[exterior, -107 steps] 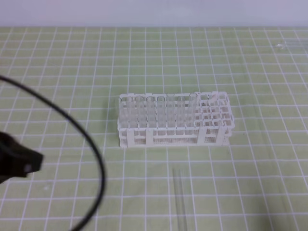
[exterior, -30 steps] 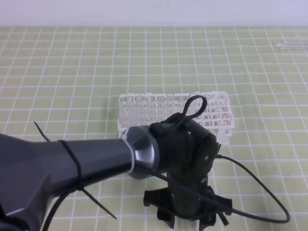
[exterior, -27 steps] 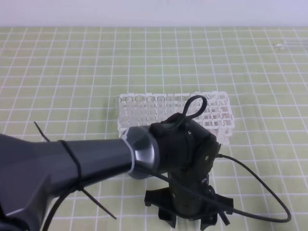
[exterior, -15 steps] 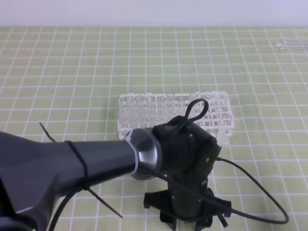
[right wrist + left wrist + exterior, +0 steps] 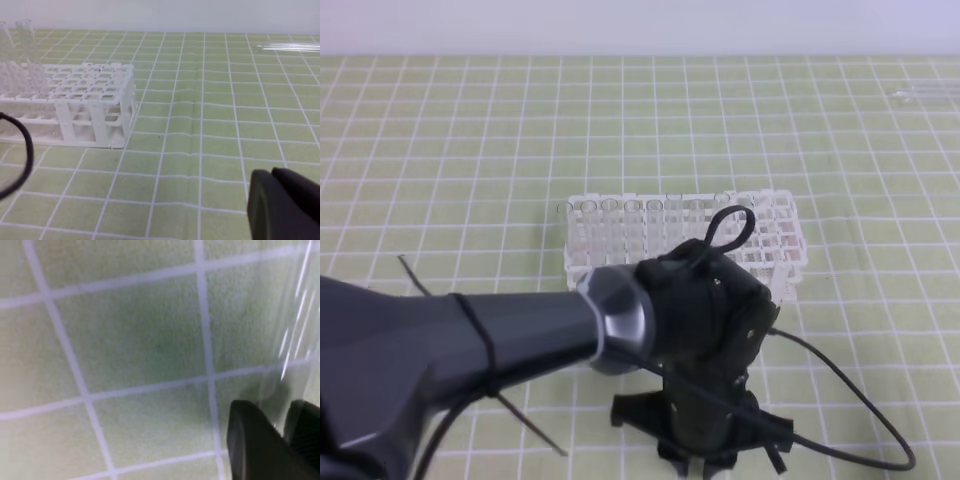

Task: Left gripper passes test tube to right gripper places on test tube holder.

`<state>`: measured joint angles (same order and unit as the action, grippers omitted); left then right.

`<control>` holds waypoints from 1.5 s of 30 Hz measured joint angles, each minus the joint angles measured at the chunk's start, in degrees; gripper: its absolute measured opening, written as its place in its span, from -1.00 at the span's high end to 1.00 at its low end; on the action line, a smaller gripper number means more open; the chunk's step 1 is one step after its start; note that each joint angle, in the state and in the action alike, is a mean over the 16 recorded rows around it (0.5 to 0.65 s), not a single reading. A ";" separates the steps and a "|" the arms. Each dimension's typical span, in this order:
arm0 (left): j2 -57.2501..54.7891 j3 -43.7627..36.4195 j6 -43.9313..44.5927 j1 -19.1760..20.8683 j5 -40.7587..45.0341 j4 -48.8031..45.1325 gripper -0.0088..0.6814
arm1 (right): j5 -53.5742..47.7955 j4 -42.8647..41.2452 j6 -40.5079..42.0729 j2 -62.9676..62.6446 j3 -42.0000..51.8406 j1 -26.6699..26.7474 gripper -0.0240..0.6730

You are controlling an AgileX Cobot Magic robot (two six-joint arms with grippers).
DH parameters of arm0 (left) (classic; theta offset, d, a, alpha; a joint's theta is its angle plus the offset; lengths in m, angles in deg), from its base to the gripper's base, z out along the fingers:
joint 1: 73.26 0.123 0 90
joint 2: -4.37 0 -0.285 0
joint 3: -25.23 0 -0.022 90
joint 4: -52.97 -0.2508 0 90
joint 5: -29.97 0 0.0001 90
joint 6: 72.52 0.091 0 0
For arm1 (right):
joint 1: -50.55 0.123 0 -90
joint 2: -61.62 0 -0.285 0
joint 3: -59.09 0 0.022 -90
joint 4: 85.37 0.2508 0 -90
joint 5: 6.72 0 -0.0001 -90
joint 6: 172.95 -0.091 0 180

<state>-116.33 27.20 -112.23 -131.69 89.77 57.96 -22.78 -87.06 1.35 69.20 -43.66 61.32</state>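
From the high camera I see my left end effector [image 5: 712, 462] down on the desk [image 5: 470, 150], just in front of the test tube holder [image 5: 775, 240]. On the left wrist feed its black fingers [image 5: 255, 440] sit nearly together around the test tube [image 5: 295, 340], which lies flat on the green grid mat; I cannot tell whether they pinch it yet. My right end effector [image 5: 282, 202] shows only as a black corner, right of the holder; its spread I cannot tell.
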 joint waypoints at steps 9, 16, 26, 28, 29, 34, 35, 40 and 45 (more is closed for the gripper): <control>7.74 -0.99 0.08 -2.21 -0.80 -11.44 0.91 | 0.00 -0.04 0.00 0.00 0.00 0.00 0.98; 17.76 -8.82 -0.04 -6.46 -7.06 -26.41 0.95 | 0.00 -0.09 0.04 0.00 0.00 0.00 0.98; 36.16 -33.62 -0.98 -10.94 -30.26 -42.81 0.90 | 0.00 -0.10 0.10 0.00 0.00 0.00 0.98; 39.30 -38.09 -1.22 -11.24 -34.72 -44.57 0.87 | 0.00 -0.10 0.10 0.00 0.00 0.00 0.98; 40.74 -40.09 -1.40 -11.32 -36.68 -45.28 0.85 | 0.00 -0.10 0.10 0.00 0.00 0.00 0.98; 45.94 -46.82 -2.52 -11.35 -43.72 -47.49 0.83 | 0.00 -0.10 0.10 0.00 0.00 0.00 0.98; 46.56 -47.55 -2.72 -11.35 -44.60 -47.97 0.83 | 0.00 -0.10 0.10 0.00 0.00 0.00 0.98; 47.79 -49.14 -3.86 -11.37 -46.85 -50.41 0.80 | 0.00 -0.10 0.10 0.00 0.00 0.00 0.98; 47.89 -49.24 -5.90 -11.24 -49.27 -52.93 0.85 | 0.00 -0.10 0.10 0.00 0.00 0.00 0.98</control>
<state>-68.44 -22.04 -118.13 -142.93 40.50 5.03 -22.78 -87.16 1.46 69.20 -43.66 61.32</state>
